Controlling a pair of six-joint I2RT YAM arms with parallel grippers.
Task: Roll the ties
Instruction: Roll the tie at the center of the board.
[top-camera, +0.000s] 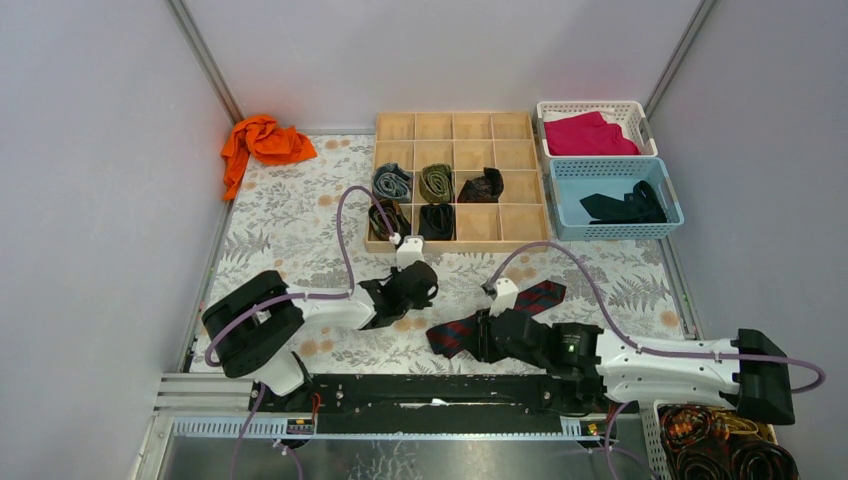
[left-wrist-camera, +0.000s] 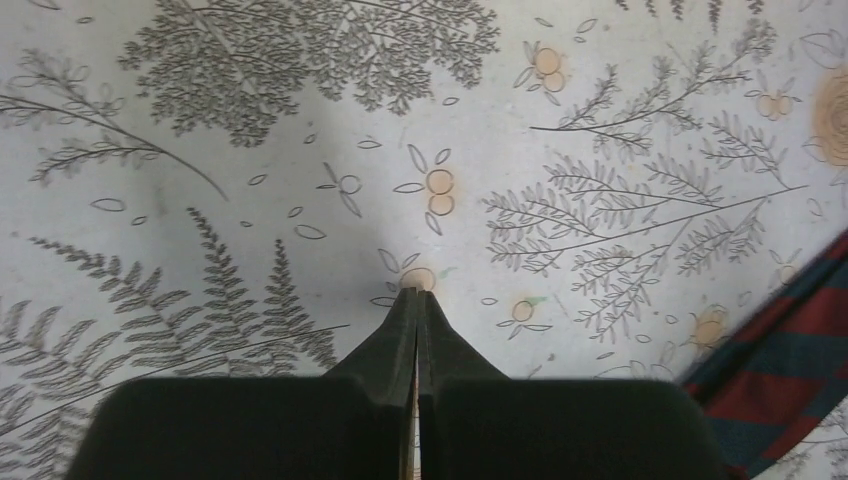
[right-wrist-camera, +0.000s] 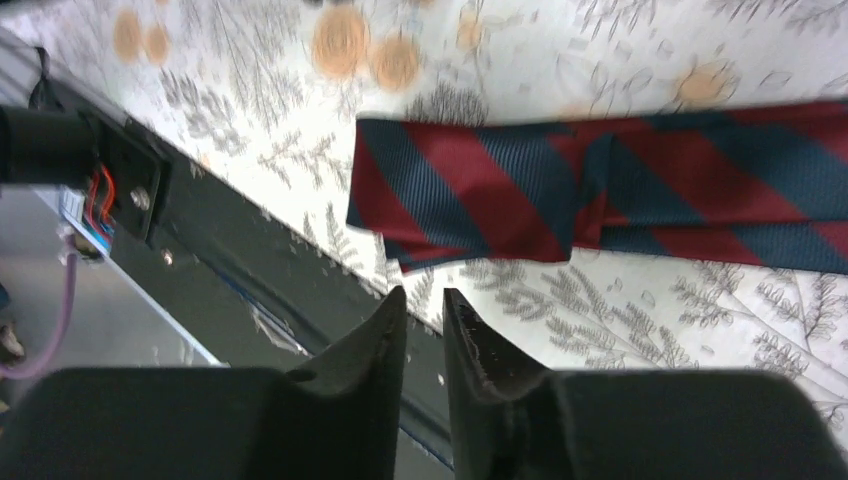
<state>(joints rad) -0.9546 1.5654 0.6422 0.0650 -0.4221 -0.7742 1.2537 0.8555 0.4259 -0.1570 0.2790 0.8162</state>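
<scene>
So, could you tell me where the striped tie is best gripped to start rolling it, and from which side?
Probably its squared-off end, nearest the right gripper. The striped tie lies flat on the table, so come down from above and pinch across that end; the fabric looks doubled over there, a ready start for the roll.

Soft, even light falls from above. The patterned surface is bright, with only faint shadows. The top view is sharp. The right wrist view is clear enough to show the striped tie's edges.
</scene>
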